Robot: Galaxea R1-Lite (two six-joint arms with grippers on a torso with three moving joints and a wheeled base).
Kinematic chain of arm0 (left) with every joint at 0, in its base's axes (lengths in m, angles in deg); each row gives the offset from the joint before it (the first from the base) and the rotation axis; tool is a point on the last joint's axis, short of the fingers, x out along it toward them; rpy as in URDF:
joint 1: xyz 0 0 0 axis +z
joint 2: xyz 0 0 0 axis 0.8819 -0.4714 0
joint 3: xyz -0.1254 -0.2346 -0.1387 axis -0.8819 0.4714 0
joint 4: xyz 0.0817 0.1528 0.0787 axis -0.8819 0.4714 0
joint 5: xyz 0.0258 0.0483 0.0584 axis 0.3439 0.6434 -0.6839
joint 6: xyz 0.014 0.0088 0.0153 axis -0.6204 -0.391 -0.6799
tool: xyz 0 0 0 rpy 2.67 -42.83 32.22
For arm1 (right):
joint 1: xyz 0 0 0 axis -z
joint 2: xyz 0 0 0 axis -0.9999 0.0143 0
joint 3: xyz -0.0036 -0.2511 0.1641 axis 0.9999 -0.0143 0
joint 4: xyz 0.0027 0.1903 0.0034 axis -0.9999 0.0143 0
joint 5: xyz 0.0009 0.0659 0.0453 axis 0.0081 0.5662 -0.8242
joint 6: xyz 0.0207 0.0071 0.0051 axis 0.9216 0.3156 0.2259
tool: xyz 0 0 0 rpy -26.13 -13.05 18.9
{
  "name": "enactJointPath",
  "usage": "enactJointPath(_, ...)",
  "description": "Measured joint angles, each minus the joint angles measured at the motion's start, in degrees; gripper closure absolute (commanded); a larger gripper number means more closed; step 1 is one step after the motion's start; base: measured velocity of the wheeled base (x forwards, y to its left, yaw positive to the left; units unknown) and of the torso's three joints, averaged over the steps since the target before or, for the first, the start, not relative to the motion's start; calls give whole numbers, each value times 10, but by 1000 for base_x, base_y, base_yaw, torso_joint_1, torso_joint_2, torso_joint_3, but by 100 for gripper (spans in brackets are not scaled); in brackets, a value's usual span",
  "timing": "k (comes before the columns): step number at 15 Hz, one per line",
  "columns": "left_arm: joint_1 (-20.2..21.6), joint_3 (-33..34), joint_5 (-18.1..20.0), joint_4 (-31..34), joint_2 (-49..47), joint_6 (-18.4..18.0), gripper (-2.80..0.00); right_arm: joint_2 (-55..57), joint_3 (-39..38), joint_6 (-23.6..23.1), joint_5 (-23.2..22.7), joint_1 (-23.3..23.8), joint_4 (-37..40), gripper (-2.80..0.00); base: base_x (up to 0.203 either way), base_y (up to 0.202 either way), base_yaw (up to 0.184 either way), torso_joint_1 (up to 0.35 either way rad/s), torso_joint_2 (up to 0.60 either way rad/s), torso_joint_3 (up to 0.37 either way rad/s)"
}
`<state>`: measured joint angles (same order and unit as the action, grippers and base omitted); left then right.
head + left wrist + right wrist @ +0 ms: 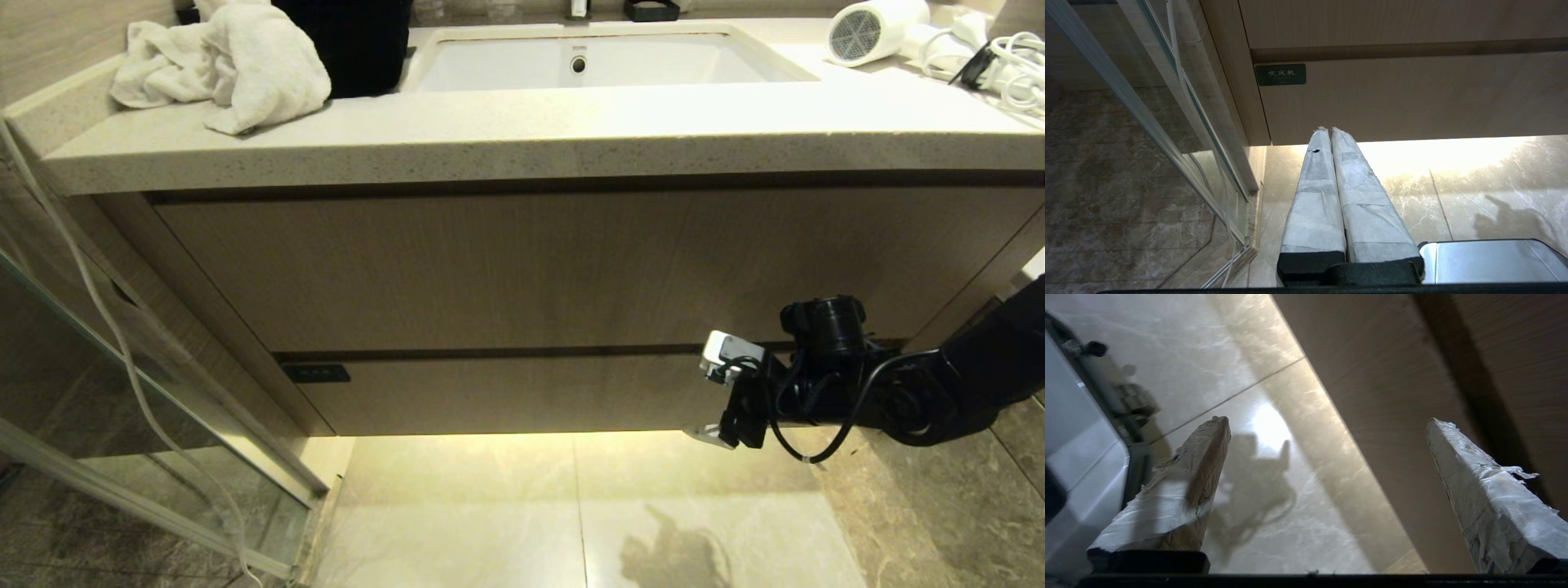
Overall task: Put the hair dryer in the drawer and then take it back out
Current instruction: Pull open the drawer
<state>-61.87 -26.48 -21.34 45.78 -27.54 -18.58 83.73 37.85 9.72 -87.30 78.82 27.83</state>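
The white hair dryer lies on the counter at the far right, its grey grille facing me and its coiled cord beside it. The drawer is the shallow lower wood front with a small black label, and it is closed. My right gripper is open at the drawer front's right part, one finger near its top seam and one near its bottom edge. In the right wrist view, the right gripper holds nothing, with the drawer front just ahead. My left gripper is shut and empty, low before the drawer near the label.
A white towel lies on the counter's left end, next to the sink. A taller wood panel sits above the drawer. A glass shower door stands at the left. Tiled floor lies below, and my silver base shows low.
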Motion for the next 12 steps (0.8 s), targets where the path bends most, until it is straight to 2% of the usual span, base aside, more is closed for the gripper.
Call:
enactJointPath(3,0,0,0,0,0,0,0,19,7,-5,13,-4,-20,-280,0,0,0,0,0,0)
enactJointPath(9,0,0,0,0,0,0,0,57,-1,-7,24,-41,-79,-280,0,0,0,0,0,0)
enactJointPath(10,0,0,0,0,0,0,0,63,-2,-12,25,-43,-89,-280,0,0,0,0,0,0)
enactJointPath(12,0,0,0,0,0,0,0,71,-3,-54,26,-45,-117,-280,0,0,0,0,0,0)
